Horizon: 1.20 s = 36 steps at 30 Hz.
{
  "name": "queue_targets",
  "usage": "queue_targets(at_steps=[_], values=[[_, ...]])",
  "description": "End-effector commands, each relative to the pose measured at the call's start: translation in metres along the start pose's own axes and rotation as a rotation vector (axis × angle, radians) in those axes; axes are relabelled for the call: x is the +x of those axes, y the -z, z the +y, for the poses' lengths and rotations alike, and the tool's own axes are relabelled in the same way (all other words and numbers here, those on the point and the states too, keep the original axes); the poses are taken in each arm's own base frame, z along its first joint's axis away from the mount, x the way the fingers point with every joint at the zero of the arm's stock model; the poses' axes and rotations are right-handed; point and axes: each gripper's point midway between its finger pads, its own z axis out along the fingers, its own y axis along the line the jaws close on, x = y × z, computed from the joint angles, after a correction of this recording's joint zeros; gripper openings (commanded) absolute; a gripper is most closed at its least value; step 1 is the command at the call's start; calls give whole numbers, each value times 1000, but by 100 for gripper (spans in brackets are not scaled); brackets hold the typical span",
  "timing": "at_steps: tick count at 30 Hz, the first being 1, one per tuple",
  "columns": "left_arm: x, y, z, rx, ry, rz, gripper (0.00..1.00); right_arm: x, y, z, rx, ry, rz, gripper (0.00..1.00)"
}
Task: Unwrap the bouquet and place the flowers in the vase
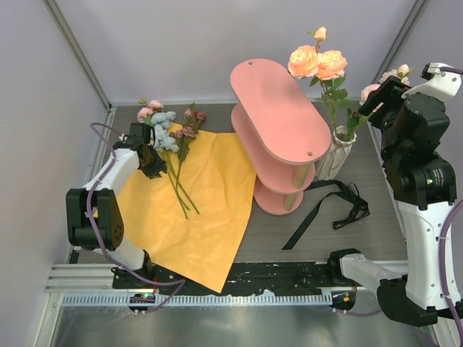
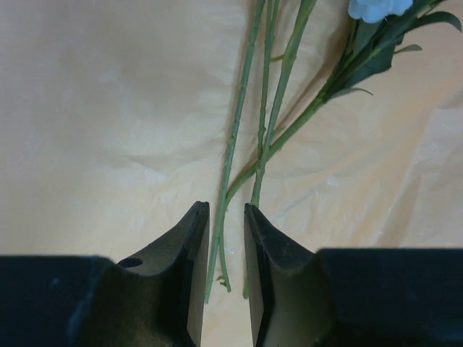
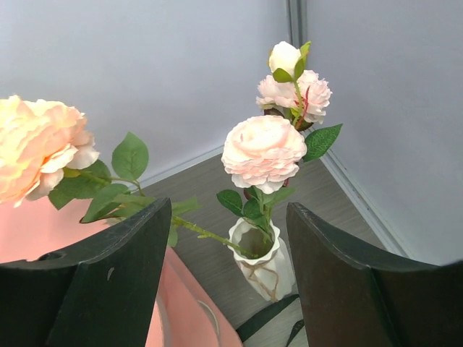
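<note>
The bouquet lies unwrapped: its orange paper (image 1: pixel 206 217) is spread flat at the left. On the paper lie the loose flowers (image 1: pixel 168 134), blue and mauve heads at the back, green stems (image 2: pixel 233 144) trailing forward. My left gripper (image 1: pixel 158 165) (image 2: pixel 225 206) is low over the stem ends. Its jaws are narrow, with the stems beneath them. The white vase (image 1: pixel 336 153) (image 3: pixel 266 264) stands right of the shelf and holds peach roses (image 1: pixel 317 61) and pale pink roses (image 3: pixel 264 150). My right gripper (image 1: pixel 367 105) (image 3: pixel 228 210) hangs open above the vase, holding nothing.
A pink three-tier oval shelf (image 1: pixel 278 119) stands in the middle, close against the vase's left side. A black ribbon (image 1: pixel 325 210) lies loose on the grey table in front of the vase. Grey walls enclose the back and sides.
</note>
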Motion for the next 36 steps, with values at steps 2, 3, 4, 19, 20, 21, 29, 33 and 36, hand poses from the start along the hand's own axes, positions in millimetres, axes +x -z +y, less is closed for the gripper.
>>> queue_targets(at_steps=[2,3,4,19,20,21,29,33,36], values=[[-25,-20,2,-102,-15,-48,28,-21,9,11,-72,-32,-57,70],[-26,-22,3,-119,-21,-57,28,-22,10,10,-71,-31,-57,70],[-28,-24,2,-127,-25,-61,29,-22,10,10,-73,-32,-59,70],[-14,-67,-5,-166,-59,11,25,-21,16,14,-82,-12,-75,70],[-13,-69,-6,-163,-60,11,25,-20,15,14,-85,-9,-74,70],[-13,-70,-6,-162,-57,12,25,-20,16,14,-85,-9,-74,70],[-6,-83,2,-211,-74,31,25,-23,19,15,-94,-8,-81,70],[-6,-86,2,-212,-77,29,22,-22,19,15,-97,-9,-79,71],[-7,-85,1,-206,-78,14,13,-21,20,17,-105,-10,-77,70]])
